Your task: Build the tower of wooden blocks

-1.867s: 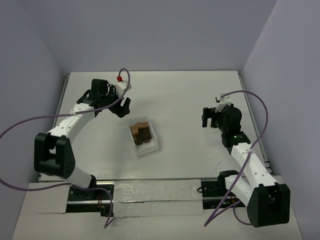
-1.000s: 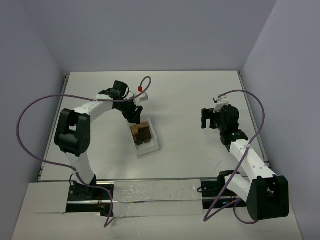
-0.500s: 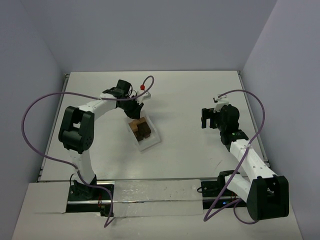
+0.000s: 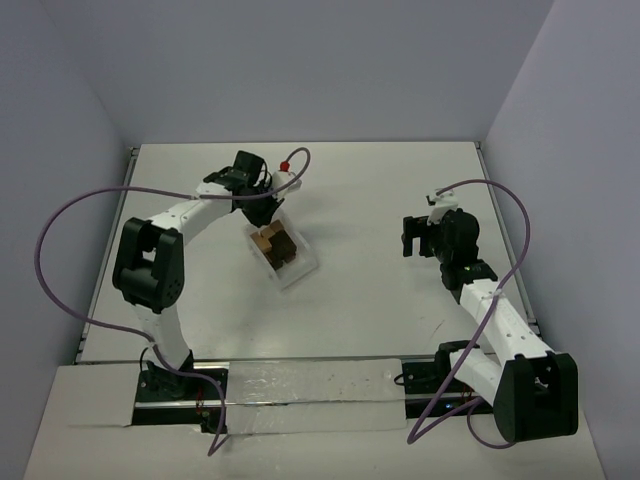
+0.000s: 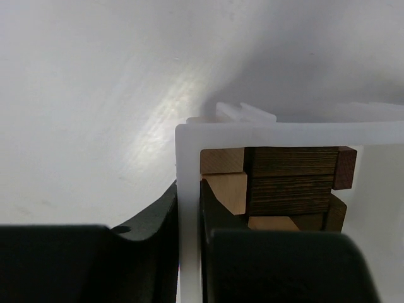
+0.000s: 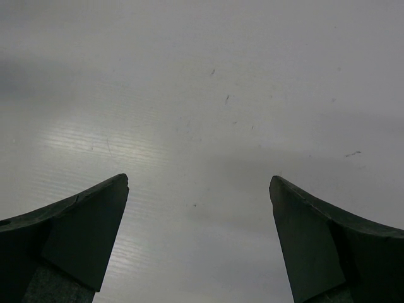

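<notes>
Left wrist view: left gripper (image 5: 189, 192) pinches the white tray (image 5: 297, 131) by its side wall; wood blocks (image 5: 287, 180) lie crosswise just beyond the inner finger.

The white table (image 4: 380, 200) carries a white plastic tray (image 4: 298, 272) left of its middle, turned at an angle to the table's edges. The two arm bases (image 4: 462, 362) stand at its near edge.
</notes>
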Tool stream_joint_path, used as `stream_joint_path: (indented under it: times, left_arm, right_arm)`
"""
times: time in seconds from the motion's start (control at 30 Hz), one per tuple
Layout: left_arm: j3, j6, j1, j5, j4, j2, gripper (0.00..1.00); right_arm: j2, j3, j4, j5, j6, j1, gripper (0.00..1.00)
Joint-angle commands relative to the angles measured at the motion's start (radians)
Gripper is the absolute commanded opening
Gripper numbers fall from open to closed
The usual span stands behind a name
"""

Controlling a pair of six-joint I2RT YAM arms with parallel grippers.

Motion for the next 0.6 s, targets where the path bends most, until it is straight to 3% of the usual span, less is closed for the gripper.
stream_joint_path:
  times: [0.0, 0.23, 0.43, 0.57]
  left_arm:
    - [0.074, 0.051, -0.064, -0.233, 0.056, -0.136, 0.00]
    - [-0.007, 0.151, -0.184, -0.570, 0.201, -0.201, 0.00]
    - [-0.157, 0.269, -0.310, -0.826, 0.437, -0.241, 0.00]
    - [-0.241, 0.356, -0.364, -0.925, 0.601, -0.249, 0.00]
  right_arm:
    - [-0.040, 0.047, 0.012, -0.013, -0.001, -0.008, 1.00]
    - [-0.053, 0.046, 0.012, -0.014, 0.000, -0.008, 1.00]
    - [-0.069, 0.043, 0.012, -0.012, -0.001, -0.008, 1.00]
    - [-0.073, 0.043, 0.012, -0.008, 0.000, -0.006, 1.00]
